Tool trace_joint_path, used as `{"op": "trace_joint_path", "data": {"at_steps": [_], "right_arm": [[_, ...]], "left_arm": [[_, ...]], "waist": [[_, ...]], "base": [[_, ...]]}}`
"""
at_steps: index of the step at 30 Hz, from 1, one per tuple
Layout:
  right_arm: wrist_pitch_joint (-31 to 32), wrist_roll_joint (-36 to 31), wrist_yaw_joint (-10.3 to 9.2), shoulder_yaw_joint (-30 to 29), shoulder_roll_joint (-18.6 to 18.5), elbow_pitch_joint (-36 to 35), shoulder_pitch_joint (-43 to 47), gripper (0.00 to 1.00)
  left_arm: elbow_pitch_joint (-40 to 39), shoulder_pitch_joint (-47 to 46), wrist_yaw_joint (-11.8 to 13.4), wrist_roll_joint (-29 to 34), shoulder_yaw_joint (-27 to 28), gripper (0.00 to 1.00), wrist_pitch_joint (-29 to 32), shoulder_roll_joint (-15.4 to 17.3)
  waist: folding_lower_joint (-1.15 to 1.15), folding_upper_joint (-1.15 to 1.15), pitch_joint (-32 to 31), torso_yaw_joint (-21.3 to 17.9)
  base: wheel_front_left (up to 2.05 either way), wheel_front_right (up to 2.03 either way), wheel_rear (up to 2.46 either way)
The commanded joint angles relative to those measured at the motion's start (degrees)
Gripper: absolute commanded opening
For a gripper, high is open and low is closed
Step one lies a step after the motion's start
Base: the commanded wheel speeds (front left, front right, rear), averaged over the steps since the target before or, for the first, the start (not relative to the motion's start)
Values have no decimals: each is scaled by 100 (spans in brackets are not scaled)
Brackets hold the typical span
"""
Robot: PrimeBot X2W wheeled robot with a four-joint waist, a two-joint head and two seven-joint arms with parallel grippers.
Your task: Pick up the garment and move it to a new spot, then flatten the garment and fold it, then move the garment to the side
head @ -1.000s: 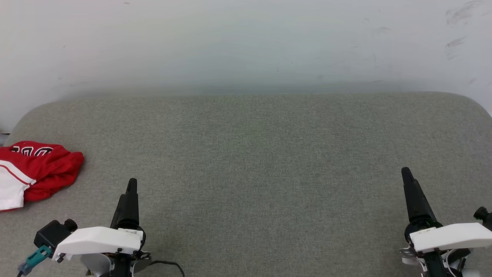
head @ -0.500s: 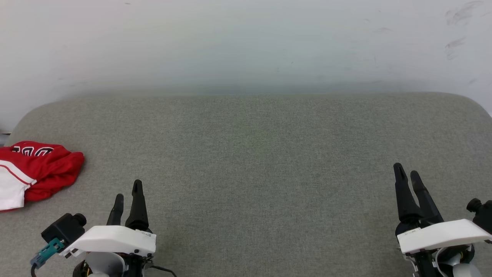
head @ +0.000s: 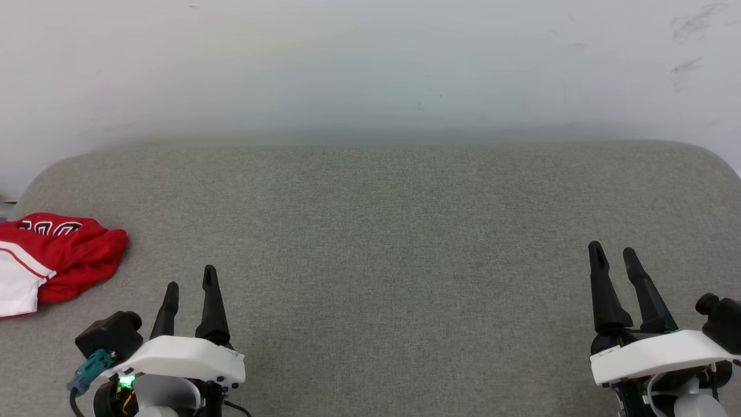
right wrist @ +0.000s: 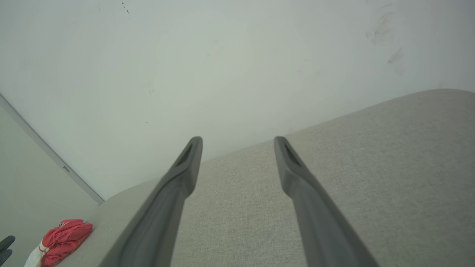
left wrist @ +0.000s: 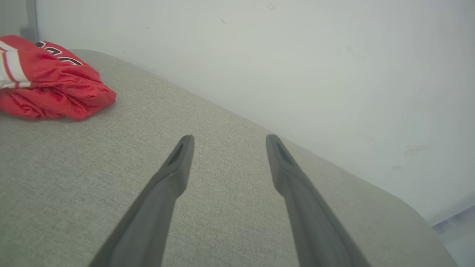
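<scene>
My left gripper [head: 191,278] and right gripper [head: 612,249] are low at the near corners, fingers spread, empty, pointing forward; the crumpled garment [head: 63,255] lies far left.

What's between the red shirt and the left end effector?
Just bare grey cloth surface, from the crumpled red-and-white jersey shirt to the open left end effector, in the head view.

Grey woven cloth surface [head: 370,231], flat, rounded at both far corners, spanning left to right; on its far side a plain white wall [head: 370,69] with dark scuff marks [head: 686,63] at far right and a thin grey strip [right wrist: 44,146] at far left.
</scene>
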Motion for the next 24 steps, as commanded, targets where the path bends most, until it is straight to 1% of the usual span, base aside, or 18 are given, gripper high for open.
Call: {"op": "trace_joint_path", "data": {"at_steps": [1, 12, 24], "right_arm": [[-64, -229, 1, 14, 1, -112, -33, 100], [-237, -1024, 0, 59, 3, -218, 4, 100], [-407, -1809, 0, 102, 4, -287, 38, 100]], "left_arm": [[-105, -18, 54, 207, -73, 100, -66, 61], [-195, 0, 273, 927, -377, 100, -234, 239], [-243, -2, 475, 1574, -653, 100, -402, 379]], "waist": [[0, 0, -2, 0], [0, 0, -4, 4], [0, 0, -7, 8]], "base": [[0, 0, 0], [0, 0, 0], [0, 0, 0]]}}
